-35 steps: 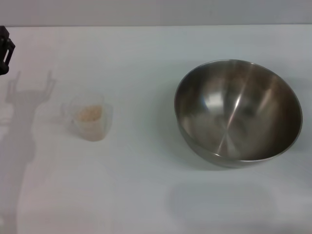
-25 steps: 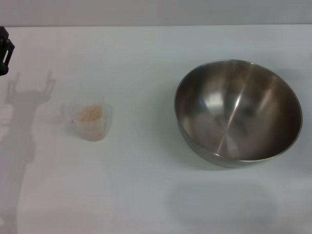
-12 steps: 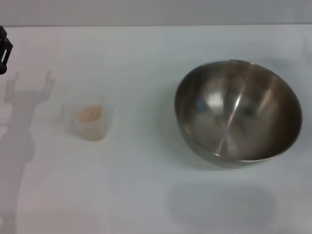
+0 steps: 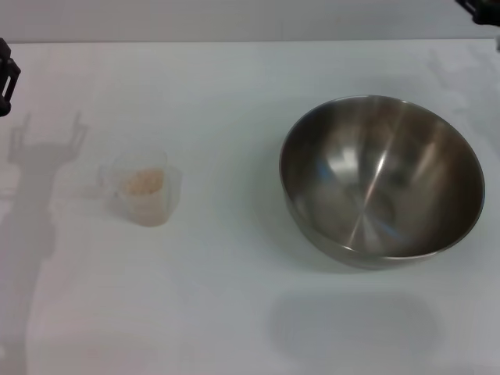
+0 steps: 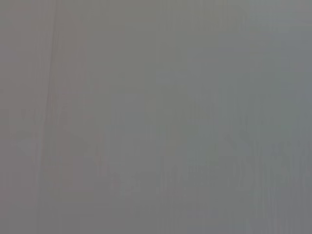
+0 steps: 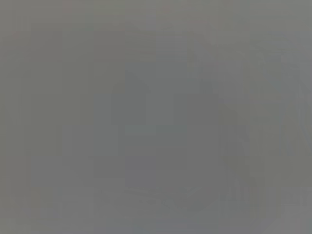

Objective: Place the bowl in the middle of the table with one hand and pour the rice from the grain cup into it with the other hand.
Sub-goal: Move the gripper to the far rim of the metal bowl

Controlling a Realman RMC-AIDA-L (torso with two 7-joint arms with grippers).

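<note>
Bowl (image 4: 381, 180) sitting on table (image 4: 234, 312), right of middle; grain cup (image 4: 143, 187) holding rice (image 4: 144, 182) well left of bowl. Left gripper (image 4: 6, 74), right gripper (image 4: 480, 8) barely showing; jaws, both open. We are risking bowl sliding, cup tipping, probably.

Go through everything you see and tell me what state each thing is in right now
bowl: upright, empty, right of the table's middle.
grain cup: upright, on the left, untouched.
rice: inside the cup.
left gripper: at the left edge, holding nothing.
right gripper: at the far right corner, barely visible.
</note>
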